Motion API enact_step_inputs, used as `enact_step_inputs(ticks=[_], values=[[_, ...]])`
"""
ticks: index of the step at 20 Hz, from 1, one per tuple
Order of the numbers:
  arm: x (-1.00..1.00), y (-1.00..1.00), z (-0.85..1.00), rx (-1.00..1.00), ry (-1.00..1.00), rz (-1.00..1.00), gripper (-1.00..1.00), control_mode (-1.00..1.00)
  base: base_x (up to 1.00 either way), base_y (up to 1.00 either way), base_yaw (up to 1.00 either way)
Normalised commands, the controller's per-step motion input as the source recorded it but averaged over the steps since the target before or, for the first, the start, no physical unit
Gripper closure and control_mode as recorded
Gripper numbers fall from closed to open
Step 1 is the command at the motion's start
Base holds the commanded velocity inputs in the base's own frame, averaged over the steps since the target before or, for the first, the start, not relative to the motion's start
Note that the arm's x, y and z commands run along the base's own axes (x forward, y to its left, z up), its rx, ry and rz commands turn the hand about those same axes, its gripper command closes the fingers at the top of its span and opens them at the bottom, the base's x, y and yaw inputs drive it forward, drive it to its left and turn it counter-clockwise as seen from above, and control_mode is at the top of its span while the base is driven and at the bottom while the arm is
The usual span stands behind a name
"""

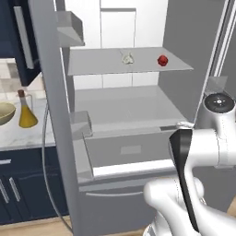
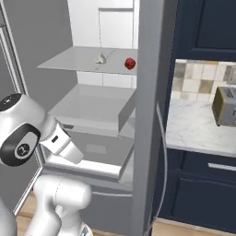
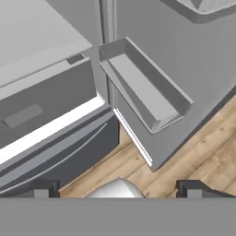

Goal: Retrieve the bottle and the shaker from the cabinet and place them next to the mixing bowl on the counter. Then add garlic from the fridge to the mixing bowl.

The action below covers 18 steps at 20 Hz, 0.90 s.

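Two of three items look handled, though the shaker can't be made out here. Landmark: fridge (image 1: 60,138), doors open.

Left of the fridge, on the counter (image 1: 18,133): bowl (image 1: 5,113) at the frame edge, bottle (image 1: 26,110) upright just beside it. So the bottle step reads as done. Cabinet (image 1: 23,41) above them, door apparently ajar. Can't confirm where the shaker is.

Inside the fridge, upper shelf: garlic (image 1: 127,58) sits mid-shelf, a small red item (image 1: 162,60) near it on the right. Same pair in the right base view, garlic (image 2: 100,58) left of the red item (image 2: 130,63). Garlic untouched, nothing near it.

Gripper (image 3: 118,188): fingers spread wide, nothing between them. Hand view looks down past the fridge's lower drawer (image 3: 41,110) and a door bin (image 3: 143,90) to the floor, so the hand is low, well below the garlic shelf.

Left, by my read: raise the arm to the upper shelf, grab the garlic, carry it out past the left door to the bowl.
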Motion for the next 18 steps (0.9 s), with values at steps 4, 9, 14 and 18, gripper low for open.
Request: enact_step_inputs(ticks=[4,9,14,18], values=[[0.0,0.0,0.0,0.0,0.0,0.0,-1.0,1.0,0.4,-0.09,0.2],[0.0,0.0,0.0,0.0,0.0,0.0,-1.0,1.0,0.33,-0.1,0.17],[0.0,0.0,0.0,0.0,0.0,0.0,-1.0,1.0,0.25,-0.09,0.15],[0.0,-0.04,0.09,0.02,-0.04,0.1,-1.0,-1.0,0.07,-0.05,0.08]])
